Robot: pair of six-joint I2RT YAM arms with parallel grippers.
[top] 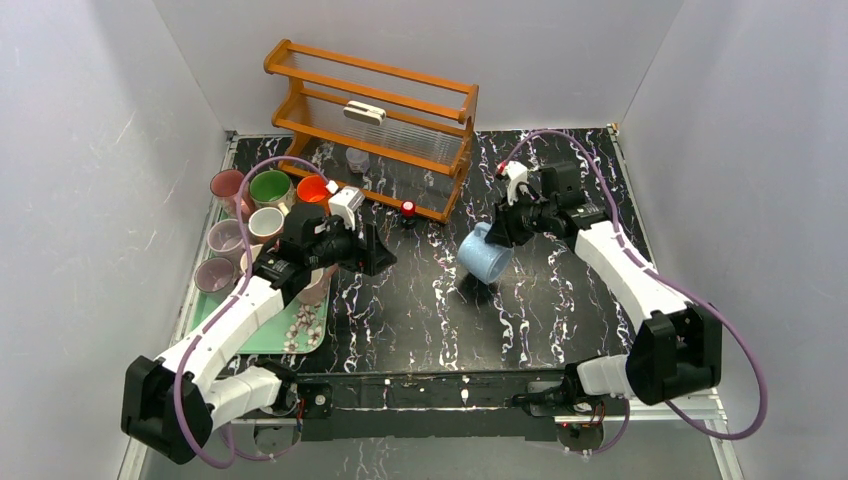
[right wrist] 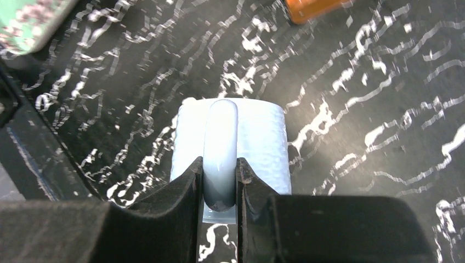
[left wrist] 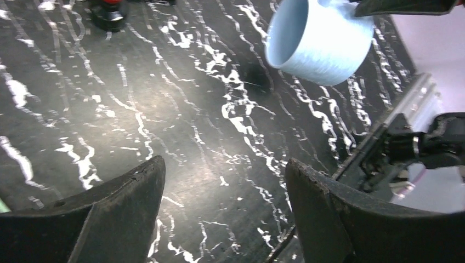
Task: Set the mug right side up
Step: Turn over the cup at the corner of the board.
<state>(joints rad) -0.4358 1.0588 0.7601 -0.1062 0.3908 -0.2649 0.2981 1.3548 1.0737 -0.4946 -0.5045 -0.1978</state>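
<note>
Black marbled table (top: pixel 420 300): pale blue mug (top: pixel 486 255) hangs above it, centre-right, axis tilted, mouth toward left arm. Right gripper (right wrist: pixel 219 170) clamped on handle (right wrist: pixel 220 131). Left gripper (left wrist: pixel 225 167) jaws apart, empty, well apart from mug.

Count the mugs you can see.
9. One blue mug hangs in the right gripper above the table. Eight stand at its left edge: two pink, green, orange, white, cream, two lilac. More may be hidden under the left arm.
</note>
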